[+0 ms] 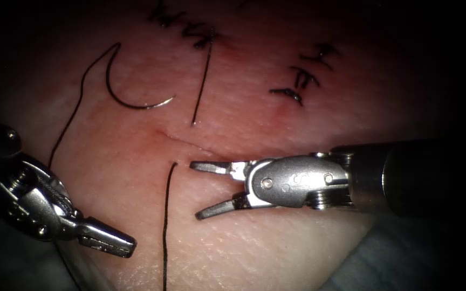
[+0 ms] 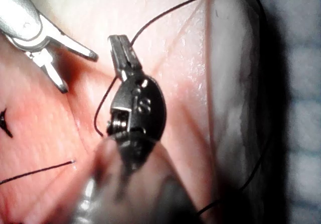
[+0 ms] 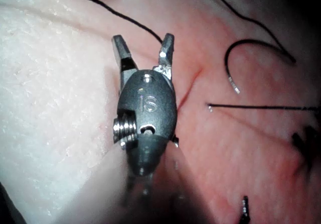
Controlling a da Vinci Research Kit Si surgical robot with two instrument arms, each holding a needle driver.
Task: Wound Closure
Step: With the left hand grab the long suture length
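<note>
The needle (image 1: pixel 136 94) is laid free on the tissue (image 1: pixel 276 129), well apart from the open, empty right tool (image 1: pixel 198 191); the left tool (image 1: pixel 128 245) is closed and empty

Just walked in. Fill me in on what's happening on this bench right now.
Suturing practice on the tissue. Neither tool holds anything. The right tool hangs with its jaws open beside the cut, near where a thread enters the tissue. The left tool has its jaws shut, empty. The needle lies loose on the surface left of the cut, not in the tissue. Finished stitches sit farther back.
</note>
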